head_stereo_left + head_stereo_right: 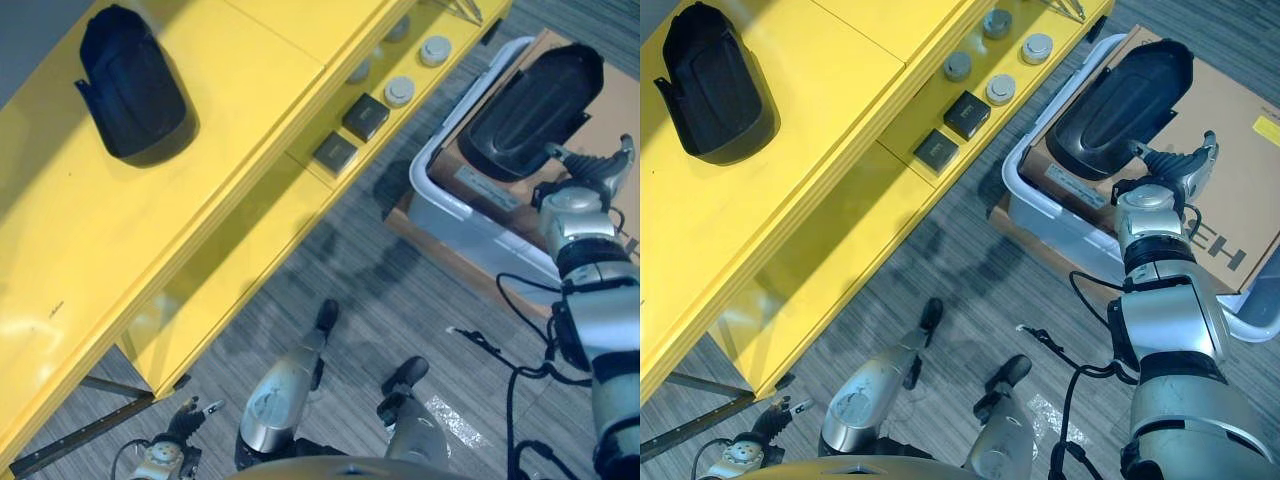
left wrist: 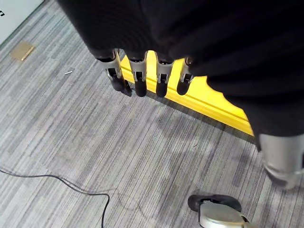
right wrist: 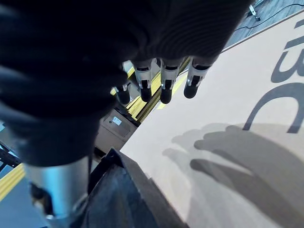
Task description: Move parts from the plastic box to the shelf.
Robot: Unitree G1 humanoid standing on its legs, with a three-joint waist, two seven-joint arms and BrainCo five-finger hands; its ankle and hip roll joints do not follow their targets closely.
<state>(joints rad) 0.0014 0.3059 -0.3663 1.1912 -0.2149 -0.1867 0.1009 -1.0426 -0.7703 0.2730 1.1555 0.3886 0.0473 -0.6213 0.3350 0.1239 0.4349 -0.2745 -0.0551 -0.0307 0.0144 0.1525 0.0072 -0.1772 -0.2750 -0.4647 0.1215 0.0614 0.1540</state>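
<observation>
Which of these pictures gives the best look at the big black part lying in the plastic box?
The right eye view: the black part shows whole, lying in the plastic box. The left eye view shows it too, nearer the edge. The right wrist view catches only a dark corner; the left wrist view looks at the floor.

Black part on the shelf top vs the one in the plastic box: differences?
The black part on the shelf lies alone, away from both hands; the black part in the box has the right hand open beside it, on cardboard. Their narrow ends point different ways. Both look the same dark moulded shape.
</observation>
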